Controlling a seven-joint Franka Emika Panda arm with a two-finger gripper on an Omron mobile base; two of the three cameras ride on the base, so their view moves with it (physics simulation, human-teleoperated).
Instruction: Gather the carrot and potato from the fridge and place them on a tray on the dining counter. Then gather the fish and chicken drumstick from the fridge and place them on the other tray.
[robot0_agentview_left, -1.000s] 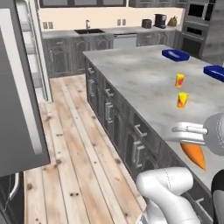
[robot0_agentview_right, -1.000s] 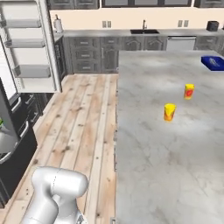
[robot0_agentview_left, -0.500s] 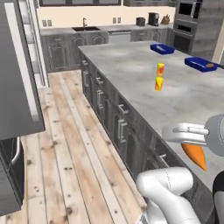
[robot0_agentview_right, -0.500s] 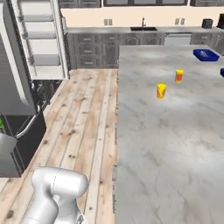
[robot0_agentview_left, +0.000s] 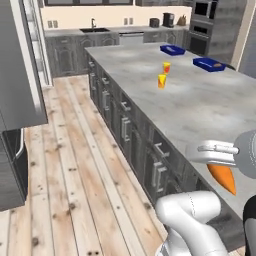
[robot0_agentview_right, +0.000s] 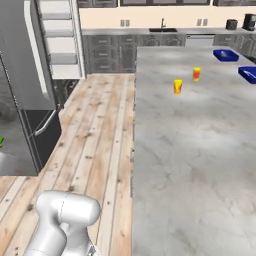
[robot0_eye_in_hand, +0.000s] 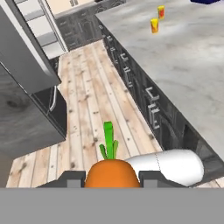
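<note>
Poking out orange between the gripper (robot0_eye_in_hand: 112, 175), the carrot (robot0_eye_in_hand: 112, 171) sits at the bottom centre of the hand view, green top upward, jaws clamped on its sides. At the lower right of the left base view the carrot's tip hangs over the grey dining counter (robot0_agentview_left: 200, 100). Farther up that counter stand two small yellow cups (robot0_agentview_left: 161, 81), and beyond them, upper right, two blue trays (robot0_agentview_left: 172, 49). An open fridge (robot0_agentview_right: 30, 70) fills the left of the right base view.
</note>
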